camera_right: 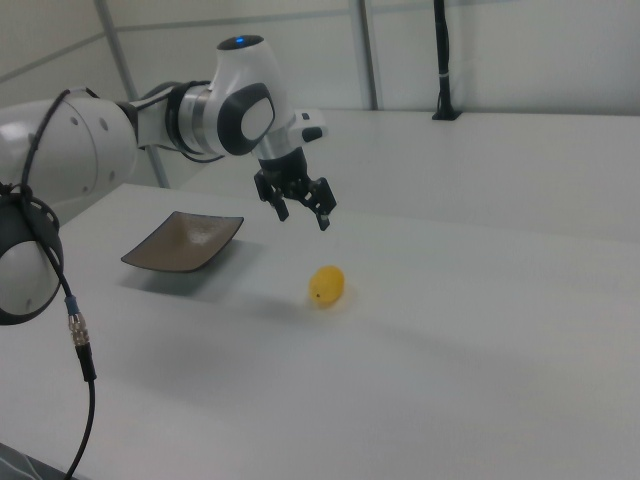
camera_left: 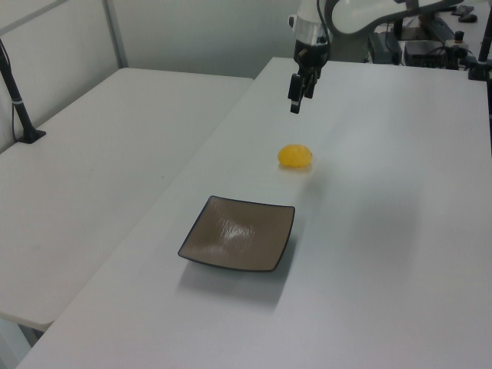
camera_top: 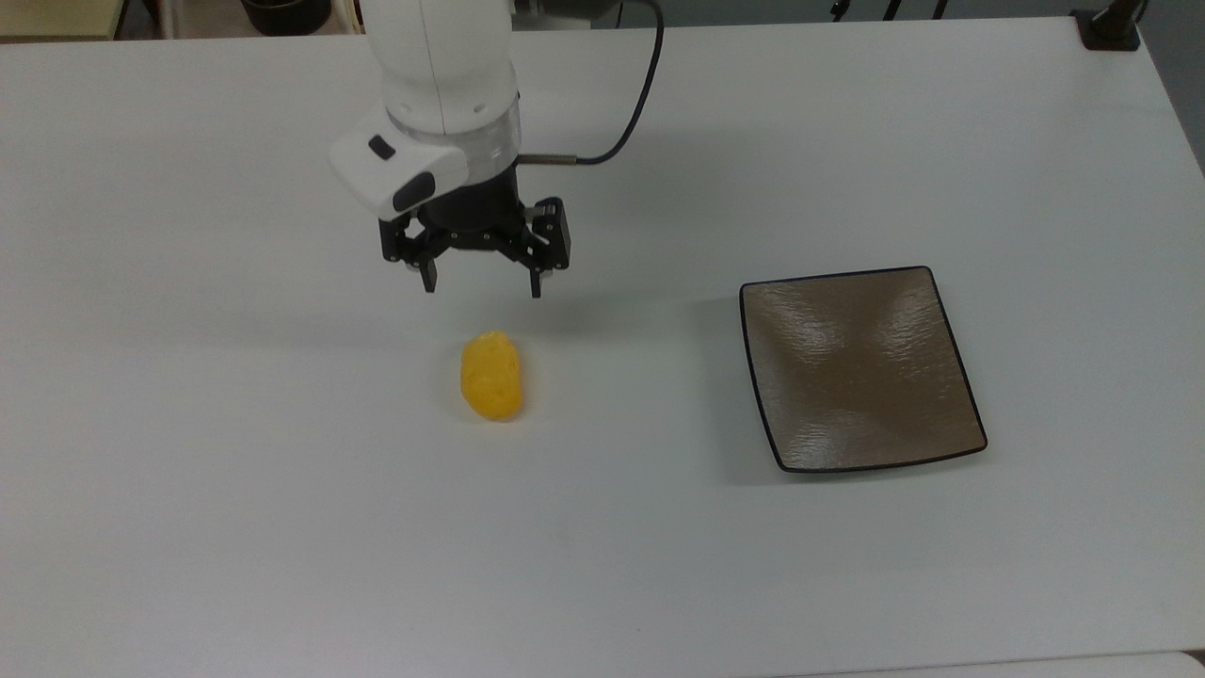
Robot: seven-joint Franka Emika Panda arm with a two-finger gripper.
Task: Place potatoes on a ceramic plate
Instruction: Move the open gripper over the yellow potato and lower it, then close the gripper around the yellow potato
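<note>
My gripper hangs in the air above the white desk, fingers pointing down, jaws spread wide apart with nothing between them. The yellow potato lies on the bare desk, near the middle, just past my fingertips toward the top view's lower edge; I am not touching it. In the right view my gripper sits above and a little to the right view's left of the potato. The ceramic plate rests flat on the desk well apart from the potato, toward the top view's right edge; its brown, rippled surface holds nothing. In the left view the plate lies nearer the desk's front edge than the potato, with my gripper above the potato
</note>
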